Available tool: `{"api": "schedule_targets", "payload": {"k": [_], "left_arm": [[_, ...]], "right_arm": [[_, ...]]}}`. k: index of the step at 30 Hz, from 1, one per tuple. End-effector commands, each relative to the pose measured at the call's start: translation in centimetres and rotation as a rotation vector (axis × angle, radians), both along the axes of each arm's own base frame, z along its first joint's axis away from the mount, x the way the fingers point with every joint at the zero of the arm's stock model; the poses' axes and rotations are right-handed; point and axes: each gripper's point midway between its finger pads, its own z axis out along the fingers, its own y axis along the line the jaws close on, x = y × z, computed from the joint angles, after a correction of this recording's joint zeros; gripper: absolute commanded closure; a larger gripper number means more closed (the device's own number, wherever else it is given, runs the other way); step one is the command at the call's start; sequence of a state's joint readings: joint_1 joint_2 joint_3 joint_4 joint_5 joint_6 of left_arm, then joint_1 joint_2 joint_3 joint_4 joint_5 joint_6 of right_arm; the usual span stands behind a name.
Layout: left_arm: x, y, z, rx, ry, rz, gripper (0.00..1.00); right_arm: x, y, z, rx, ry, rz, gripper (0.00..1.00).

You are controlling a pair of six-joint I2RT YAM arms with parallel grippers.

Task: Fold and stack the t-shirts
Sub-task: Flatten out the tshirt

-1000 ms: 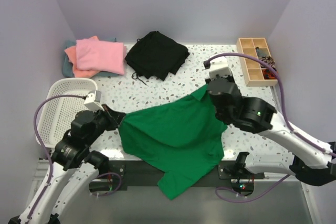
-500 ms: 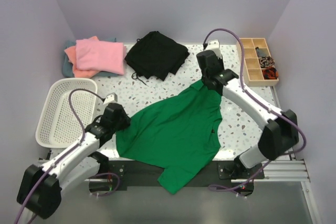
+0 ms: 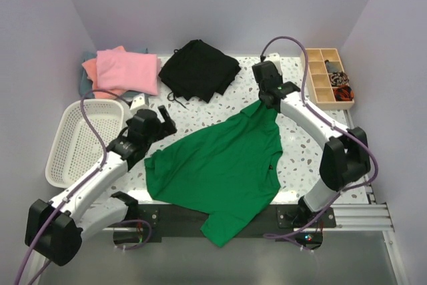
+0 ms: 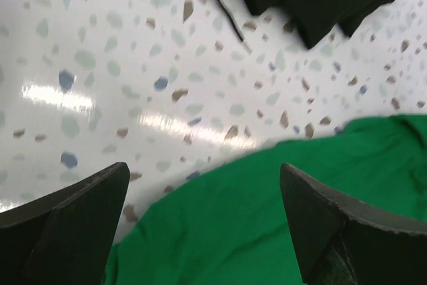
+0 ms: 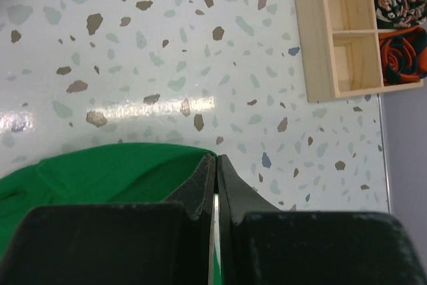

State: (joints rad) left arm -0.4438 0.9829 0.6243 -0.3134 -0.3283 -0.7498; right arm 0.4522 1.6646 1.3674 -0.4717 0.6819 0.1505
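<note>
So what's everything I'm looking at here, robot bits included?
green t-shirt: one, bright green, spread mid-table, part hanging off the near edge
stacked shirts: three, a pink shirt over an orange shirt and a grey-teal shirt, far left corner
black garment: one, black, bunched at the far edge, middle
basket: one, white mesh, left side
wooden box: one, pale wood, compartments, far right, rolled cloth in some
table: one, white with speckles
left gripper: one, black, open over the green t-shirt's left edge
right gripper: one, black, shut on the green t-shirt's far corner
</note>
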Motion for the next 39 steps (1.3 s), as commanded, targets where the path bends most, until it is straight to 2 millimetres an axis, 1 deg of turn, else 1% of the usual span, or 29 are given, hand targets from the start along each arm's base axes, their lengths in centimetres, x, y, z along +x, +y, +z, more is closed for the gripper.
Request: {"api": "schedule_targets", "payload": {"k": [1, 3, 5, 6, 10, 14, 15, 16, 17, 19, 20, 21, 22, 23, 24, 25, 26, 27, 28, 29, 30, 31, 32, 33, 34, 35, 36, 38, 39], "left_arm": [[4.5, -0.5, 3.1, 0.082, -0.109, -0.015, 0.0], [6.2, -1.7, 1.9, 0.118, -0.072, -0.07, 0.0], [6.9, -3.4, 0.5, 0.117, -0.032, -0.155, 0.0], [7.5, -4.2, -0.7, 0.118, -0.003, -0.184, 0.0], [7.4, -6.6, -3.7, 0.07, 0.068, -0.303, 0.0], [6.9, -7.7, -6.4, 0.058, 0.135, -0.372, 0.0], [6.7, -7.9, -7.5, 0.056, 0.161, -0.386, 0.0], [6.5, -8.2, -7.9, 0.046, 0.172, -0.4, 0.0], [6.5, -8.2, -8.3, 0.049, 0.179, -0.401, 0.0], [5.9, -8.7, -9.6, 0.028, 0.211, -0.432, 0.01], [5.9, -8.8, -9.9, 0.026, 0.218, -0.437, 0.02], [5.6, -8.7, -10.4, 0.028, 0.233, -0.44, 0.02], [5.5, -8.6, -10.7, 0.03, 0.241, -0.44, 0.03], [5.4, -8.6, -10.9, 0.032, 0.247, -0.439, 0.04], [5.3, -8.6, -11.2, 0.035, 0.256, -0.44, 0.04], [5.3, -8.6, -11.2, 0.033, 0.255, -0.44, 0.06], [5.3, -8.5, -11.3, 0.034, 0.256, -0.438, 0.07], [5.4, -8.6, -11.3, 0.035, 0.256, -0.439, 0.09], [5.4, -8.6, -11.2, 0.037, 0.254, -0.439, 0.12], [5.4, -8.5, -11.3, 0.039, 0.256, -0.438, 0.19], [5.4, -8.5, -11.2, 0.039, 0.253, -0.439, 0.26], [5.5, -8.5, -11.1, 0.04, 0.25, -0.436, 0.36], [5.4, -8.5, -11.1, 0.039, 0.251, -0.437, 0.41], [5.5, -8.5, -11.2, 0.04, 0.251, -0.438, 0.46], [5.6, -8.6, -11.1, 0.038, 0.25, -0.438, 0.55], [5.8, -8.7, -11.0, 0.036, 0.248, -0.437, 0.57], [5.8, -8.7, -11.0, 0.036, 0.246, -0.437, 0.58], [5.7, -8.6, -11.2, 0.037, 0.252, -0.435, 0.57], [5.7, -8.6, -11.2, 0.037, 0.252, -0.431, 0.56]], "right_arm": [[-3.0, -0.4, 1.7, 0.101, -0.021, 0.007, 1.0], [-3.9, -0.4, 1.9, 0.113, -0.005, 0.014, 1.0], [-4.4, -0.2, 1.5, 0.13, 0.009, 0.026, 1.0], [-4.7, -0.2, 1.7, 0.144, 0.005, 0.031, 1.0], [-6.0, -0.6, 0.4, 0.143, 0.034, 0.034, 1.0], [-6.3, -2.0, -1.0, 0.075, 0.051, -0.016, 1.0], [-5.9, -2.1, -1.1, 0.059, 0.039, -0.021, 1.0], [-5.4, -2.5, -2.0, 0.035, 0.057, -0.032, 1.0], [-5.0, -2.7, -2.2, 0.021, 0.064, -0.041, 1.0], [-3.1, -2.9, -1.7, 0.025, 0.04, -0.05, 1.0], [-2.4, -2.9, -2.2, 0.029, 0.053, -0.057, 1.0], [-1.4, -2.6, -2.0, 0.049, 0.038, -0.055, 1.0], [-0.1, -2.6, -1.0, 0.079, 0.01, -0.057, 1.0], [0.7, -2.2, -1.8, 0.093, 0.029, -0.054, 1.0], [1.7, -2.0, -1.6, 0.099, 0.012, -0.055, 1.0], [3.0, -1.7, -0.1, 0.106, -0.023, -0.054, 1.0], [3.7, -1.7, -0.3, 0.09, -0.017, -0.059, 1.0], [4.5, -2.1, -1.2, 0.054, 0.0, -0.082, 1.0], [5.8, -2.6, -0.2, 0.055, -0.026, -0.101, 1.0], [6.3, -2.9, -0.2, 0.051, -0.028, -0.113, 1.0], [7.5, -3.2, -0.3, 0.042, -0.06, -0.132, 1.0], [8.4, -3.7, 0.1, 0.046, -0.083, -0.142, 1.0], [9.1, -3.9, 0.3, 0.052, -0.097, -0.142, 1.0], [9.9, -3.8, 0.2, 0.06, -0.113, -0.138, 0.94], [11.0, -3.7, 0.1, 0.066, -0.112, -0.132, 0.75], [11.5, -3.8, -0.2, 0.051, -0.101, -0.133, 0.54], [11.1, -4.0, -0.8, 0.03, -0.053, -0.141, 0.26], [11.1, -3.7, -0.7, 0.042, -0.039, -0.136, 0.13], [10.8, -3.7, -0.7, 0.055, -0.042, -0.131, 0.01]]}}
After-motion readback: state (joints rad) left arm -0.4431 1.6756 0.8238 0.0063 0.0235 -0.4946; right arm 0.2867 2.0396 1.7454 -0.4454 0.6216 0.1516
